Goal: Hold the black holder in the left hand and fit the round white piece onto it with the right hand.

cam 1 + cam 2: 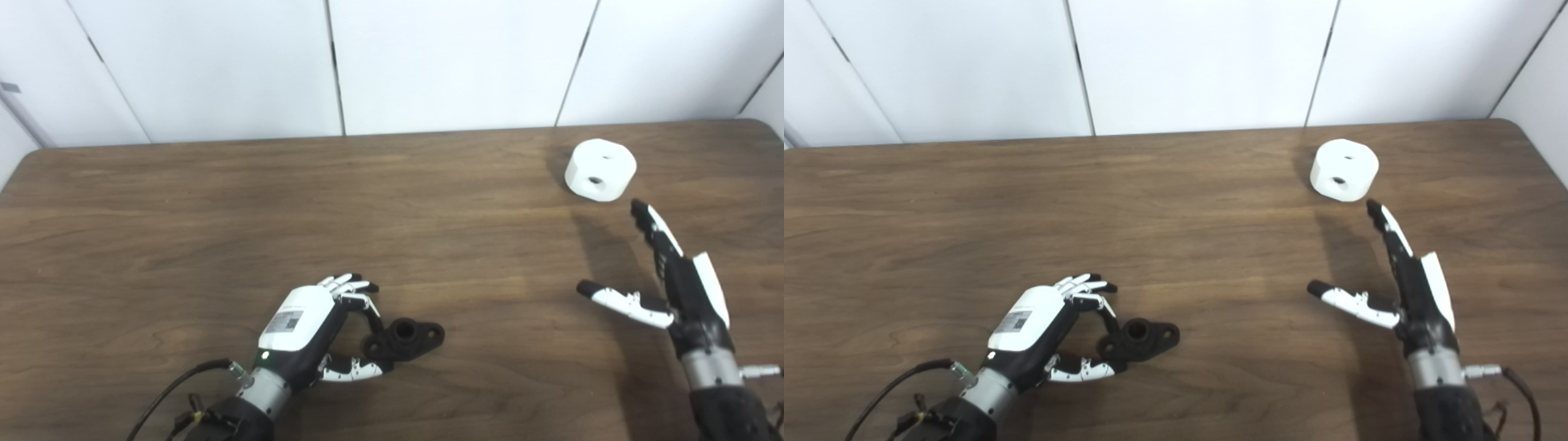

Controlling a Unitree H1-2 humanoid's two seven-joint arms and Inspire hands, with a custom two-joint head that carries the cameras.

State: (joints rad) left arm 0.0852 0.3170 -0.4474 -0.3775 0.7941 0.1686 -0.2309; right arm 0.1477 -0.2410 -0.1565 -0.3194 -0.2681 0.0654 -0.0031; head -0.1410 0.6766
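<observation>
While the left hand (306, 334) curls its fingers and thumb around one end of the black holder (405, 338) on the table (184, 233), the right hand (674, 288) hovers open, holding nothing. Round white piece (600, 169) sits just past its fingertips.

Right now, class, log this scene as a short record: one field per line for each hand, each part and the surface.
left hand: fingers curled around one end of the black holder, which lies on the table
black holder: near edge, flat, hole facing up
right hand: open, holding nothing
round white piece: far right, apart from the right hand, untouched
table: brown wood
fitting: not yet begun
</observation>
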